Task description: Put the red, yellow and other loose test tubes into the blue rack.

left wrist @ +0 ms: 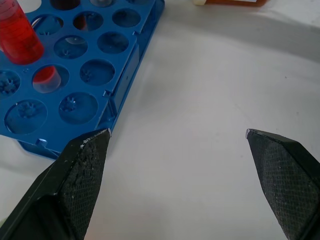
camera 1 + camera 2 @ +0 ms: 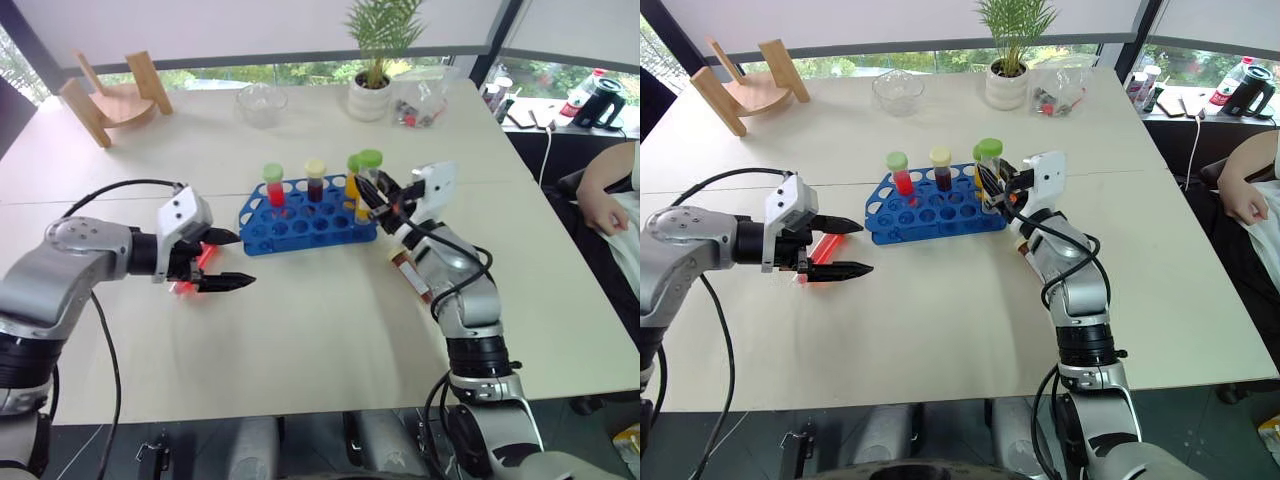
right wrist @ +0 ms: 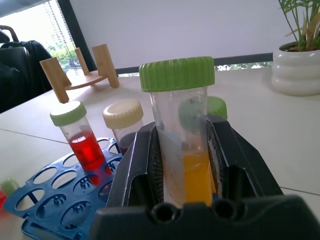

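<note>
Right wrist view shows the right end effector [image 3: 185, 165] clamped on the yellow tube [image 3: 182, 130] over the blue rack [image 2: 305, 225], where red and brown tubes already stand; the left end effector [image 2: 222, 260] is spread wide and empty.

- My left gripper [image 1: 177, 134] hangs with jaws wide apart over bare table [image 1: 200, 90].
- Blue rack [image 1: 125, 65] lies just past one fingertip.
- One red tube [image 1: 20, 32] stands in the rack.
</note>
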{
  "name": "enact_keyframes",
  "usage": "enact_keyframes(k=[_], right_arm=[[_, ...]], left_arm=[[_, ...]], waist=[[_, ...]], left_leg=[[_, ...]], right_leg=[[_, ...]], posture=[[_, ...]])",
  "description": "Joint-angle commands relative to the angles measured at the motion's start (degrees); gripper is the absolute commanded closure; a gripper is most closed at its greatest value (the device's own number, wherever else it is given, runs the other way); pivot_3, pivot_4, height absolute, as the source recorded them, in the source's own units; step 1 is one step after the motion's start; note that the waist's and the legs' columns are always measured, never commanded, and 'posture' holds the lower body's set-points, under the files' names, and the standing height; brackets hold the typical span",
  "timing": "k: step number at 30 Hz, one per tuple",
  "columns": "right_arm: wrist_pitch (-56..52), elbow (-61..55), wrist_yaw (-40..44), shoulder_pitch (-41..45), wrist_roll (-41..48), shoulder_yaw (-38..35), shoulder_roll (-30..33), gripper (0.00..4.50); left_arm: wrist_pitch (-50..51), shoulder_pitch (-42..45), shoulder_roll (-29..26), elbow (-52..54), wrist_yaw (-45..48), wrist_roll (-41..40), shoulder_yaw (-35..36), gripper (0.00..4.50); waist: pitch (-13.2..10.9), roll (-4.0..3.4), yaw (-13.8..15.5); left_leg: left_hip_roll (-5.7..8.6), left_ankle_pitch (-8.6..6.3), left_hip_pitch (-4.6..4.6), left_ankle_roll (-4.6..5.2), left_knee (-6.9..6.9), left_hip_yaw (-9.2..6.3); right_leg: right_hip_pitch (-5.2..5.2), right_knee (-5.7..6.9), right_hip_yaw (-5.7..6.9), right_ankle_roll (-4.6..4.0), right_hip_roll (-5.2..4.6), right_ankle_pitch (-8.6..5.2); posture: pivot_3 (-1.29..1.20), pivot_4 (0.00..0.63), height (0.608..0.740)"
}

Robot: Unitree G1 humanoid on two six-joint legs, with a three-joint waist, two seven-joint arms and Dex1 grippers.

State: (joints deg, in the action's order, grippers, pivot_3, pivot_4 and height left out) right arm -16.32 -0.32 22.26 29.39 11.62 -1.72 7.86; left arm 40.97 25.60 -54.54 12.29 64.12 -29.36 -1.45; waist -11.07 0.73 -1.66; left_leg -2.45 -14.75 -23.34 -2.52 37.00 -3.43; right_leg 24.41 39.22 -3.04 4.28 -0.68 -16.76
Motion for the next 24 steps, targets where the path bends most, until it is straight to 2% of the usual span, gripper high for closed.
enact_keyframes(k=[1,13,15,17,20,21,24], right_arm=[[3.15,1.73,0.38,0.69,-0.82,0.66,0.57,3.7],[7.22,3.96,0.12,0.16,-2.34,2.8,0.27,3.7],[6.5,1.87,0.38,-0.9,-2.21,2.86,0.91,2.67],[4.52,-1.37,0.79,-1.91,-1.94,2.82,2.11,1.91],[0.72,-6.38,1.49,-2.71,-0.76,2.27,4.24,0.21],[-1.51,-9.1,2.63,-3.07,-0.12,2.0,6.18,0.02],[-11.38,-16.68,7.2,-2.74,3.25,-0.43,14.92,0.02]], left_arm=[[-0.69,0.02,0.3,1.31,-0.73,0.37,0.86,0.0],[-1.08,-0.35,2.31,1.09,-1.77,1.6,0.17,0.0],[-1.71,-0.05,2.57,0.06,-1.43,1.96,0.08,0.0],[-2.44,0.21,3.0,-0.92,-1.14,2.19,0.16,0.0],[-2.79,0.59,3.72,-1.14,-1.0,1.96,0.34,0.0],[-2.99,0.7,4.04,-1.16,-0.96,1.93,0.32,0.0],[-4.2,0.91,4.71,-0.95,-0.41,2.52,-0.19,0.0]], waist=[[0.0,0.01,-0.25],[0.01,0.01,-0.85],[0.01,0.01,-0.83],[0.01,0.01,-0.76],[0.0,0.0,-0.78],[0.0,-0.01,-0.79],[0.0,-0.01,-0.61]], left_leg=[[0.0,0.0,0.0,0.0,0.01,0.0],[0.0,0.0,0.01,0.0,0.02,-0.02],[0.0,0.0,0.01,0.0,0.02,-0.02],[0.0,0.0,0.0,0.0,0.01,-0.02],[0.01,0.0,0.0,0.0,0.01,-0.02],[0.01,0.0,0.0,0.0,0.02,-0.02],[0.01,0.0,-0.01,0.0,0.04,-0.03]], right_leg=[[-0.01,0.01,0.0,0.0,0.0,0.0],[-0.02,0.02,0.0,0.01,-0.01,0.0],[-0.02,0.03,0.0,0.0,-0.01,0.0],[-0.02,0.02,0.0,0.0,-0.01,0.0],[-0.02,0.02,0.0,0.0,-0.01,0.0],[-0.02,0.02,0.0,0.0,-0.01,0.0],[-0.02,0.03,0.01,0.01,-0.02,0.0]], posture=[[0.0,0.15,0.74],[0.0,0.15,0.74],[0.0,0.15,0.74],[0.0,0.15,0.74],[0.0,0.15,0.74],[0.0,0.15,0.74],[0.0,0.15,0.74]])
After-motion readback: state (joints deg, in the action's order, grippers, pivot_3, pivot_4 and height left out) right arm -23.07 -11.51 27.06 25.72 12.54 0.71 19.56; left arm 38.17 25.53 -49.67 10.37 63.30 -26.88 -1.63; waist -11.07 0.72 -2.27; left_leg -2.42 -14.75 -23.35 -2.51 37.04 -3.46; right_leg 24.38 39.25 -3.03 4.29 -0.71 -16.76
